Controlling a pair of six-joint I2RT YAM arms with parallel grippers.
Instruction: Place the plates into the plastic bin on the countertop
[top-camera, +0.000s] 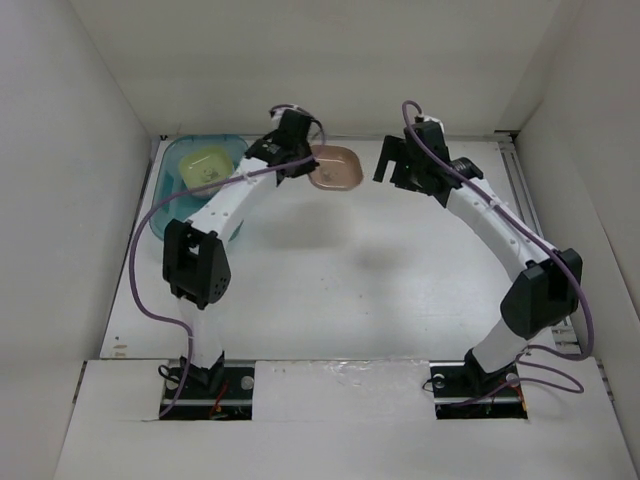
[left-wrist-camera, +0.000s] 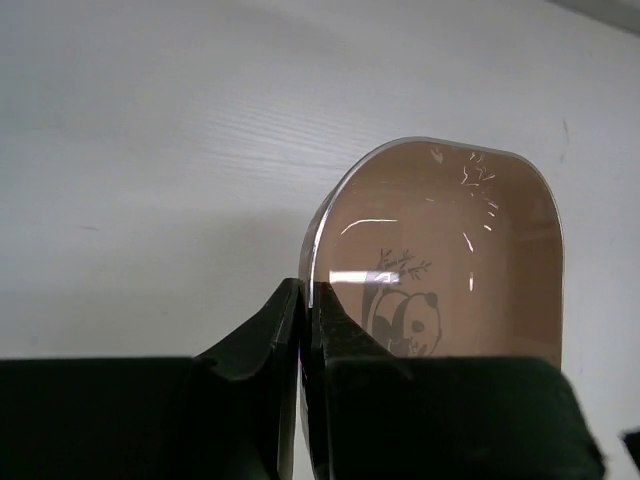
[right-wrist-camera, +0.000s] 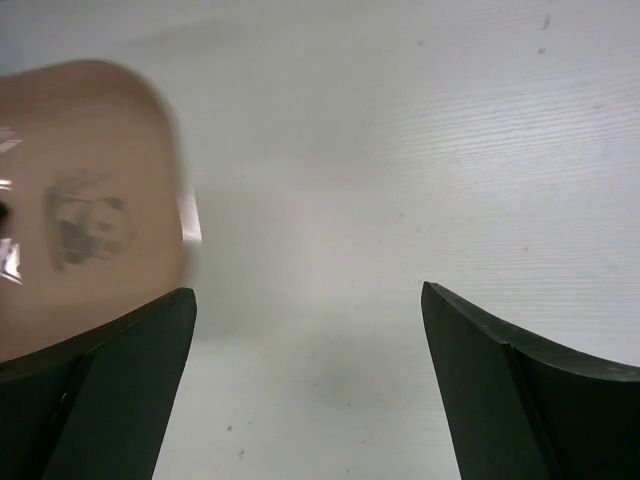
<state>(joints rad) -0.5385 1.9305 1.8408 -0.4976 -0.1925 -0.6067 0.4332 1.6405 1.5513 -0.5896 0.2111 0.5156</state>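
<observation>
We see one yellow-green plate (top-camera: 205, 165) in the plastic bin (top-camera: 165, 200) at ten o'clock. Our left jaws pinch a brown plate (top-camera: 335, 168) at its nine o'clock; right jaws spread, empty. No others show.

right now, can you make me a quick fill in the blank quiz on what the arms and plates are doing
1. The print on the brown plate shows a ____.
2. The gripper pinching its rim belongs to the ____ arm.
3. The right gripper is ____ and holds nothing.
4. In the top view, the plastic bin sits at the far ____ corner of the countertop.

Missing words: panda; left; open; left
</observation>
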